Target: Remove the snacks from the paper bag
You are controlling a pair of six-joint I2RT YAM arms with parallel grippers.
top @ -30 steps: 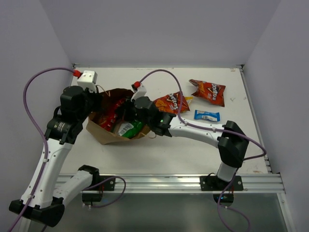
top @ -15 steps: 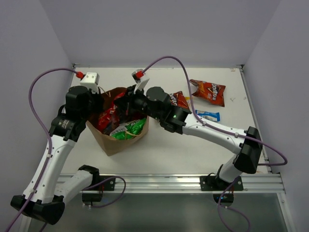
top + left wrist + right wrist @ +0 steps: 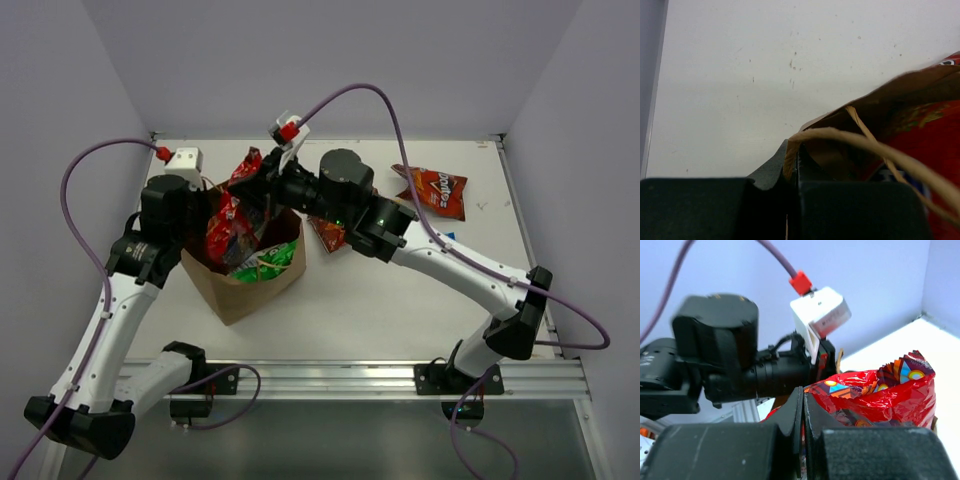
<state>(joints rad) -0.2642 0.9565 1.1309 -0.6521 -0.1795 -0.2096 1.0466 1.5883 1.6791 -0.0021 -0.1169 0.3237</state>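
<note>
**Red candy bag held at the mouth of the paper bag**

The paper bag [image 3: 245, 285] is seen standing on the counter [image 3: 400, 300] near the left arm, its mouth open upward. Its far left rim is clamped in the left pincer [image 3: 792, 160]. In the left wrist view the fingers are seen pressed together on the brown paper edge, with a twisted handle [image 3: 865, 145] looping just beside them. This hold is judged to serve as an anchor, so that the light bag is kept open and is not dragged along when something is pulled from it.

The right pincer [image 3: 802, 400] is closed on a red candy bag [image 3: 875, 390], gripped at the crimped edge. In the overhead view this packet [image 3: 226, 228] is seen hanging at the bag's mouth, partly above the rim. Whether its lower end is free of the paper cannot be told.

Inside the bag, a white-green chip bag [image 3: 265, 265] is visible against the near wall. More red wrapping is glimpsed deeper in, though it cannot be separated from the held packet.

Out on the counter, a Doritos bag [image 3: 432, 190] lies well apart to the right, and a second Doritos bag [image 3: 328, 235] is partly hidden under the right arm. The task is judged to be partway done.
</note>
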